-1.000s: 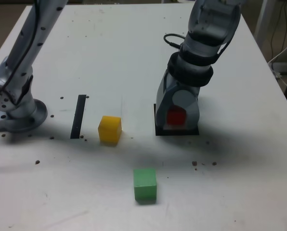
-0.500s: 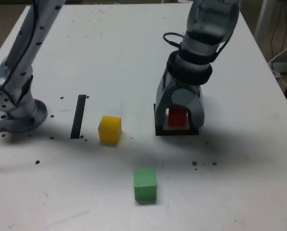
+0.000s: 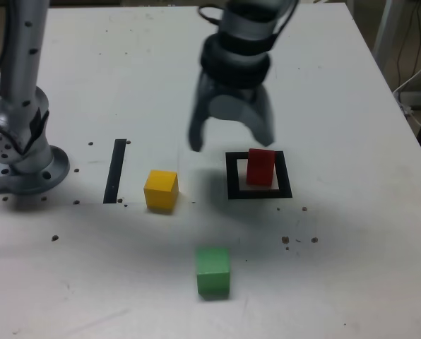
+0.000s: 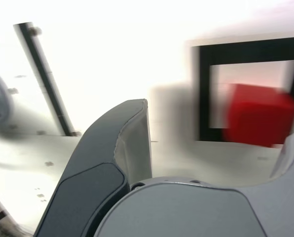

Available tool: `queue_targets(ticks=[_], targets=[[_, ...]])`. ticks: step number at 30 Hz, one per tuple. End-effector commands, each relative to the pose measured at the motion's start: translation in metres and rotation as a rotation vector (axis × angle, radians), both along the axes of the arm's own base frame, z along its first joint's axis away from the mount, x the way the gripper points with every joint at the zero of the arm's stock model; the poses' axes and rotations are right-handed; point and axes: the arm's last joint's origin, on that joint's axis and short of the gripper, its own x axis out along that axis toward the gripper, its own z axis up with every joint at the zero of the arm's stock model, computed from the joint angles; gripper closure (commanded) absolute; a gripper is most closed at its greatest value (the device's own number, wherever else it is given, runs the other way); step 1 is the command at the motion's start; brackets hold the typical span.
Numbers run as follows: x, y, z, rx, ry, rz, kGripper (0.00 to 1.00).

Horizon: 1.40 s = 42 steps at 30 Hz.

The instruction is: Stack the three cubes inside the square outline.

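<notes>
Across the pale surface (image 3: 352,247), I'd bring my empty, wide-open end effector (image 3: 232,145) squarely over the yellow cube (image 3: 161,191) before lowering.

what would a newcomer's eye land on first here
Probably the red cube, vivid inside the black square outline. Next, the open, blurred gripper hanging above the table. Then the yellow cube and green cube, separate on the white table.
</notes>
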Motion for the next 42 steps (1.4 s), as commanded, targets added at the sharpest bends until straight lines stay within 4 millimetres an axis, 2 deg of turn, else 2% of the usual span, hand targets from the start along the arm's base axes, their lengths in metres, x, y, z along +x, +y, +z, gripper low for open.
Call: queue_targets(ticks=[1,8,12,20,26,30,33,42], targets=[[-0.017,-0.003,0.003,-0.007,0.007,-0.005,0.0],[-0.054,-0.018,-0.002,-0.023,0.018,-0.022,0.0],[-0.066,-0.03,-0.012,-0.041,0.021,-0.04,0.0],[-0.075,-0.042,-0.03,-0.083,0.045,-0.061,0.02],[-0.072,-0.045,-0.042,-0.107,0.072,-0.067,0.09],[-0.068,-0.046,-0.051,-0.124,0.098,-0.071,0.17],[-0.066,-0.046,-0.057,-0.134,0.114,-0.07,0.27],[-0.062,-0.046,-0.066,-0.135,0.13,-0.06,0.66]])
